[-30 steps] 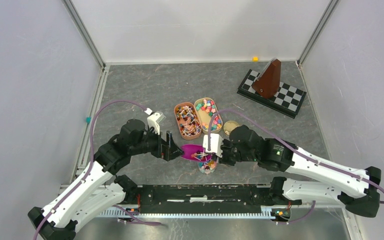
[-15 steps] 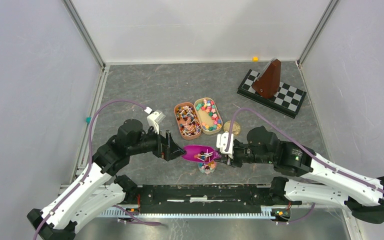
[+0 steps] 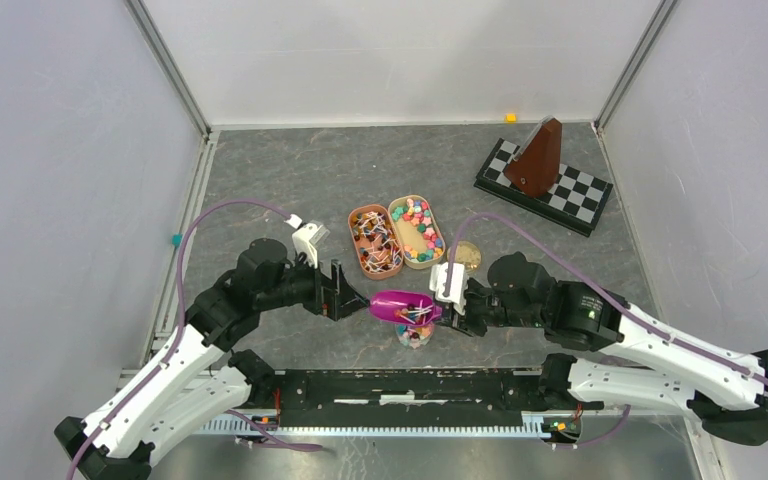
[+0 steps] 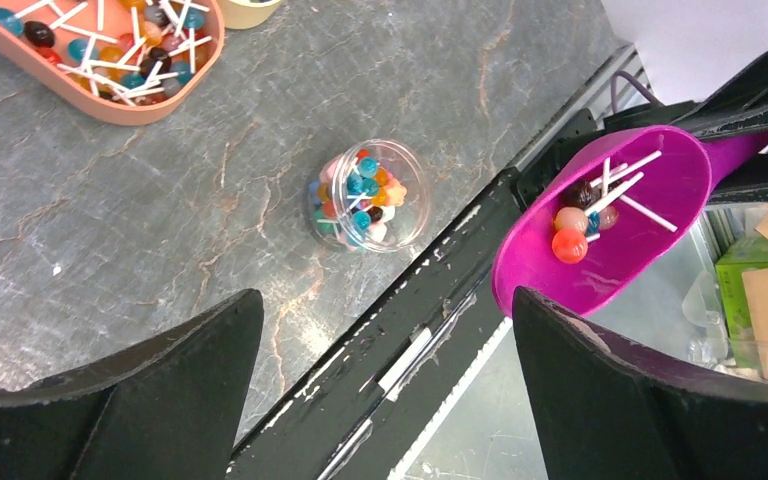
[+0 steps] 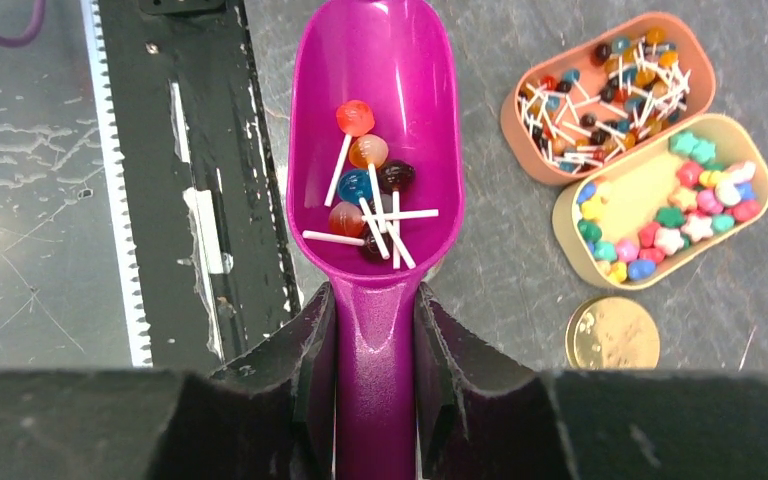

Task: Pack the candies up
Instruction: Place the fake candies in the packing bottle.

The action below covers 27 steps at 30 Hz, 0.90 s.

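Candies [image 5: 698, 226] in tan tray [image 5: 635, 190] (apart, beyond right pincer [image 5: 375, 330]) | right pincer grips scoop [image 5: 400, 90] handle | left pincer [image 4: 385, 300] wide

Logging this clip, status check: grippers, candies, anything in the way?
Left gripper open, empty. Right gripper shut on magenta scoop, lollipops in its bowl, held near the clear jar. Star candies sit in the tan tray. Jar mouth unobstructed.

Scoop [image 3: 400, 305] over jar [image 3: 415, 336].
I see both before two trays: left tray [image 5: 508, 120], right tray [image 5: 632, 195] holding the candies [image 5: 688, 173].
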Each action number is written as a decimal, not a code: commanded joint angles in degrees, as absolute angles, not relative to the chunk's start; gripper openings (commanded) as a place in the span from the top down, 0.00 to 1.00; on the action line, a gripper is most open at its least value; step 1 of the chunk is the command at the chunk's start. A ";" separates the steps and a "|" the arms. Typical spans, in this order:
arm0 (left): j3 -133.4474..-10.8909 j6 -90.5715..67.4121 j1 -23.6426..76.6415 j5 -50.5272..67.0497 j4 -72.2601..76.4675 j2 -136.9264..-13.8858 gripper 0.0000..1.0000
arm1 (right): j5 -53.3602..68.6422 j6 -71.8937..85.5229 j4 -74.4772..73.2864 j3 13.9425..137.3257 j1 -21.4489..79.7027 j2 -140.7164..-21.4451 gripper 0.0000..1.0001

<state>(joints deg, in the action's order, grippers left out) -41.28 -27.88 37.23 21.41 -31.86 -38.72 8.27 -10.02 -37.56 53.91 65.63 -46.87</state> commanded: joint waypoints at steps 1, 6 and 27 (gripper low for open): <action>-43.37 -27.91 37.00 17.73 -33.51 -36.99 0.00 | 4.75 -6.12 -43.29 58.11 65.92 -48.03 1.00; -44.12 -26.82 37.00 15.43 -34.32 -35.55 0.00 | 3.44 -2.73 -50.64 59.72 65.92 -49.86 1.00; -42.73 -26.02 37.00 16.52 -34.03 -33.38 0.00 | -1.52 5.38 -66.78 64.19 65.87 -59.40 1.00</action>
